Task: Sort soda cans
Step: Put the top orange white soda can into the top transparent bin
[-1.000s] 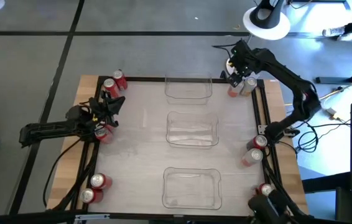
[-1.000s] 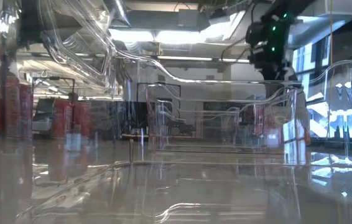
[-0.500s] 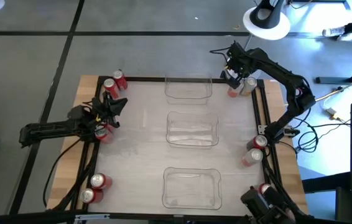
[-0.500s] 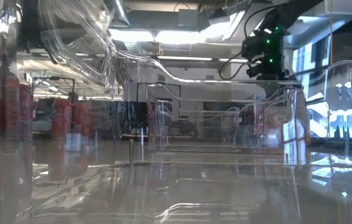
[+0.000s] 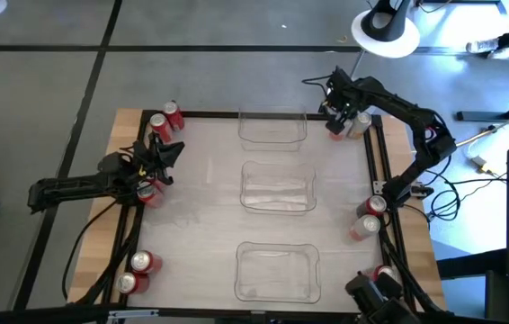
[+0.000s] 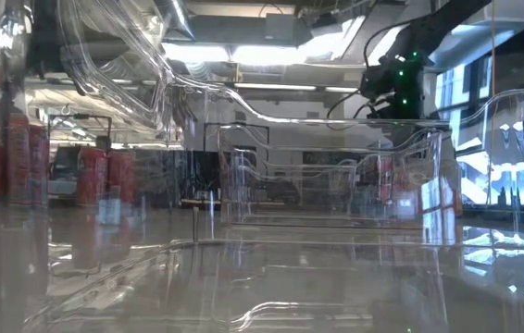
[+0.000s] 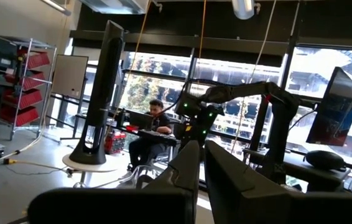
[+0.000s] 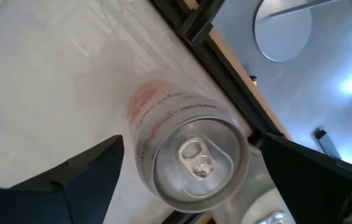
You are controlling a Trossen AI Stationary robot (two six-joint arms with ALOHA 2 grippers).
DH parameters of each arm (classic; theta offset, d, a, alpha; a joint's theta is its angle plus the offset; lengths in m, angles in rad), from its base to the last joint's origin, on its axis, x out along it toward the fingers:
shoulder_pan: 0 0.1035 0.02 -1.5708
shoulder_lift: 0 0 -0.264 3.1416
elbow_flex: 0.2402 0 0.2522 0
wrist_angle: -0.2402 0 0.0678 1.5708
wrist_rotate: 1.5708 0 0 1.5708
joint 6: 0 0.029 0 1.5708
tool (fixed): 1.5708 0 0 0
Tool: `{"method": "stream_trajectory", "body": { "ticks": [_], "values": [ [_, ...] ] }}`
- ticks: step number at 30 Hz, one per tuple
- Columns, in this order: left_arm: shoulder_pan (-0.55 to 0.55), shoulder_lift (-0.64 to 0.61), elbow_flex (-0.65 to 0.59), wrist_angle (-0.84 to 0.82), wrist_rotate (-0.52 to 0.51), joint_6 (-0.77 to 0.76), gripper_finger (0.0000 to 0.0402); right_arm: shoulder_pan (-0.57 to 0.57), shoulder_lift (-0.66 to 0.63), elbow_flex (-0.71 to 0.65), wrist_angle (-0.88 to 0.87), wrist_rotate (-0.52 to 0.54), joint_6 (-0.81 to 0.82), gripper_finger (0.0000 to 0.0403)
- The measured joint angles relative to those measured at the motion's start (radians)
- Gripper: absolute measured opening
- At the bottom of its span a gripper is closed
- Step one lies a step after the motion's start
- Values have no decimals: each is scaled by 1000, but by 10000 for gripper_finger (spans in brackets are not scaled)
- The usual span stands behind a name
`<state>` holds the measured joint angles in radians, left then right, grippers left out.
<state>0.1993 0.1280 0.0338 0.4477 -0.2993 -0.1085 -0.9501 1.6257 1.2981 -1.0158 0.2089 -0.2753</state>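
— Overhead, where does the right gripper stand?

— At the far right corner of the worktop, poised over a pale can with pink lettering that stands upright beside a silver can. Its wrist camera looks down on the can's silver top, one dark finger on either side, spread wide and apart from the can: nothing is grasped

— And the left gripper?

— Clenched, with nothing between its fingers, raised over the left side of the worktop, above a red can near the left rail. Its wrist camera looks across the room, where a person sits at a desk

— Where do the other soda cans lie?

— Two red cans at the far left corner, two more at the near left edge, a pair by the right rail, and another red can at the near right corner

— The trays?

— Three clear trays run in a row down the middle of the worktop, with no can seen inside any of them
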Motion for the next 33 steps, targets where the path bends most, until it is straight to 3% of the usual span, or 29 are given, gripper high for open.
{"method": "stream_trajectory", "body": {
  "ticks": [5,17,26,33],
  "values": [
    [0,0,0,-2,0,0,17,-5,0,-46,48,32,-20,378],
    [0,0,0,-2,0,0,17,-13,32,-84,46,-37,-18,375],
    [0,0,0,-2,0,3,17,-13,38,-83,47,-42,-20,286],
    [0,0,0,-2,0,-10,17,-11,41,-58,31,-18,-21,286]
  ]
}}
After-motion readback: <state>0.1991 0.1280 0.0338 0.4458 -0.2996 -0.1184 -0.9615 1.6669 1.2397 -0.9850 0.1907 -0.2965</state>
